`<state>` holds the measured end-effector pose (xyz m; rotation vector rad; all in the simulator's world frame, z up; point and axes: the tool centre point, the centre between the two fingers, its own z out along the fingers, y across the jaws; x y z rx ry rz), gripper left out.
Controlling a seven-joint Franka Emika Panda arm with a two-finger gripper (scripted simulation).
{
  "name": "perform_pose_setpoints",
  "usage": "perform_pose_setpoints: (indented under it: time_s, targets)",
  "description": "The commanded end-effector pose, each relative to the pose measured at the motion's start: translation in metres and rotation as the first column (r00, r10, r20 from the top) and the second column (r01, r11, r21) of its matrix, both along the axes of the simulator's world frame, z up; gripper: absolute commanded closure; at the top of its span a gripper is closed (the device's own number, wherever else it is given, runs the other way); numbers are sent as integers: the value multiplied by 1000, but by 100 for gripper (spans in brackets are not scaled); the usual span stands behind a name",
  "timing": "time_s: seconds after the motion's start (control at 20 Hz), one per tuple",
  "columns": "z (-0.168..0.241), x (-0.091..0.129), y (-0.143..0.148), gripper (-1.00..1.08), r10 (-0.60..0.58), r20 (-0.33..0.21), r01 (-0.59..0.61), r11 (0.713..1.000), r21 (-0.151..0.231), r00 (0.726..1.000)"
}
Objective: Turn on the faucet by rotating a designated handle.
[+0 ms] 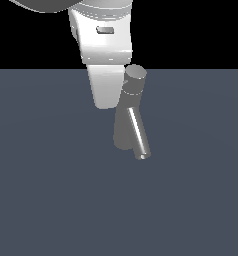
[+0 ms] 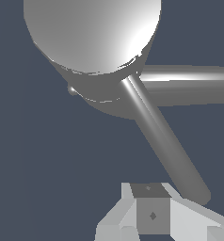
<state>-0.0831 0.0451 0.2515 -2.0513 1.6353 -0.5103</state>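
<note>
The faucet is a grey leaning column with a flat round cap and a shiny slanted spout tube pointing down toward the viewer. In the wrist view the cap fills the upper part, and the spout runs off sideways. The handle, a slimmer straight rod, sticks out from under the cap toward my gripper. My gripper looks shut with nothing in it, just short of the rod's free end. In the exterior view the handle and my fingertips are hidden behind the faucet.
The white hand and wrist of the arm come down from above, close behind the faucet's cap in the exterior view. A flat dark blue-grey floor surrounds the faucet.
</note>
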Motion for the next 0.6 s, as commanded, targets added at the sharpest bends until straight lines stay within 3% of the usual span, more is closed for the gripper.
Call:
perform_pose_setpoints:
  time_s: [0.0,0.55]
  targets:
    - [-4,-3,-12,108,-20,-5,20,1000,0,1000]
    - [-11,-10,-22,108,-22,-7,22,1000,0,1000]
